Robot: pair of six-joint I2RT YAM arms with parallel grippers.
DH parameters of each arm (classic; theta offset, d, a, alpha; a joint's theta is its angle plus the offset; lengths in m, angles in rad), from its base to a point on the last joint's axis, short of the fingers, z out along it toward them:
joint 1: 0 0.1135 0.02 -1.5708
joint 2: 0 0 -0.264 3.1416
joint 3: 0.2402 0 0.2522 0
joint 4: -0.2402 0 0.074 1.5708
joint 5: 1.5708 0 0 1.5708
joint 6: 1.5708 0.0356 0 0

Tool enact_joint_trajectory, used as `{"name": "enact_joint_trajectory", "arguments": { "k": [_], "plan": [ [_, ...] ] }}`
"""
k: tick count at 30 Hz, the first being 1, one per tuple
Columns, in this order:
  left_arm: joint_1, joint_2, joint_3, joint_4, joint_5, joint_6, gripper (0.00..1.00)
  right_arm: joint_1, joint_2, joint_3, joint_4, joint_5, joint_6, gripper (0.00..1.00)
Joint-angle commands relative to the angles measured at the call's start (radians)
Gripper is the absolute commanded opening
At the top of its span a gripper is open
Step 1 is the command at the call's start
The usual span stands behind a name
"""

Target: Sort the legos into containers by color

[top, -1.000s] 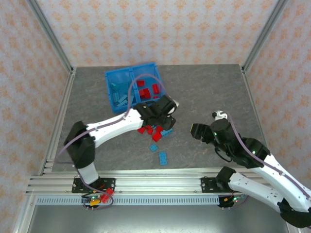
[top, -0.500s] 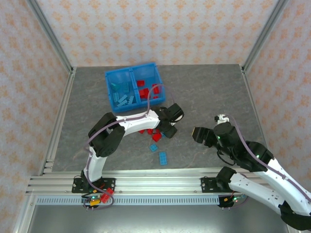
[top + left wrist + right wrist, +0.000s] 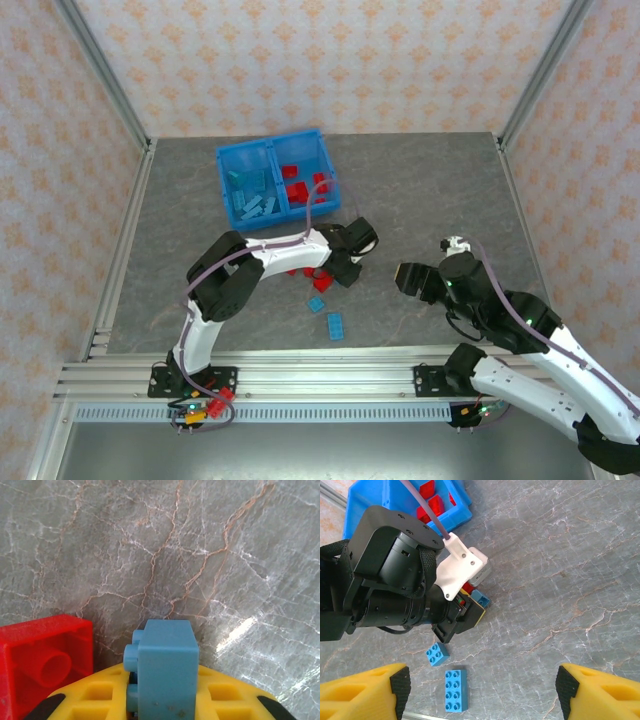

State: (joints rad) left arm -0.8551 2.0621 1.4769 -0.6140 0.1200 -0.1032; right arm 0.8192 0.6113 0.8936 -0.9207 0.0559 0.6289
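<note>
Grip: the left jaws pinch a light-blue brick (image 3: 165, 665) by its studded face and underside. The yellow pads (image 3: 95, 697) are closed against it and its studs face the left of the wrist view. A hold on the studs and underside probably keeps it from twisting.
Height: the pinched brick sits low over the grey counter (image 3: 210, 555); whether it has cleared the surface cannot be told.
Neighbour: a red brick (image 3: 45, 665) lies hollow side up just beside the left pad, apart from the blue one. It looks passed over because one piece goes at a time.
Reach: the left arm (image 3: 265, 252) bends across the loose pile, its wrist at the pile's right edge.
Pile: loose red bricks (image 3: 322, 282) cluster beside that wrist. A small blue brick (image 3: 317, 303) and a longer blue brick (image 3: 336, 326) lie apart from them, nearer the arm bases.
Bin: the blue bin (image 3: 268, 141) stands toward the far left of the counter. Light-blue pieces (image 3: 255, 205) lie in its left compartment (image 3: 226, 187) and red pieces (image 3: 297, 190) in its right compartment (image 3: 326, 158), so the pinched brick should go in the left one.
Standby: the right jaws are spread wide with nothing between them. The right arm (image 3: 500, 310) holds them well to the right, facing the work, seemingly to keep out of the way.
</note>
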Motion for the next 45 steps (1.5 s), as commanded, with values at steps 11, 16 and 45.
{"name": "enact_joint_trajectory", "arguments": {
  "k": [11, 16, 45],
  "plan": [
    [0.414, -0.374, 0.054, 0.04, -0.183, -0.051, 0.19, 0.001, 0.001, 0.004, 0.011, 0.0, 0.009, 0.78],
    [0.575, -0.268, 0.114, 0.094, -0.207, -0.071, 0.19, 0.001, 0.001, 0.006, 0.016, -0.01, 0.009, 0.78],
    [0.513, -0.562, -0.093, 0.249, 0.002, -0.275, 0.47, 0.001, 0.122, 0.018, 0.12, -0.056, -0.007, 0.78]
  ]
}}
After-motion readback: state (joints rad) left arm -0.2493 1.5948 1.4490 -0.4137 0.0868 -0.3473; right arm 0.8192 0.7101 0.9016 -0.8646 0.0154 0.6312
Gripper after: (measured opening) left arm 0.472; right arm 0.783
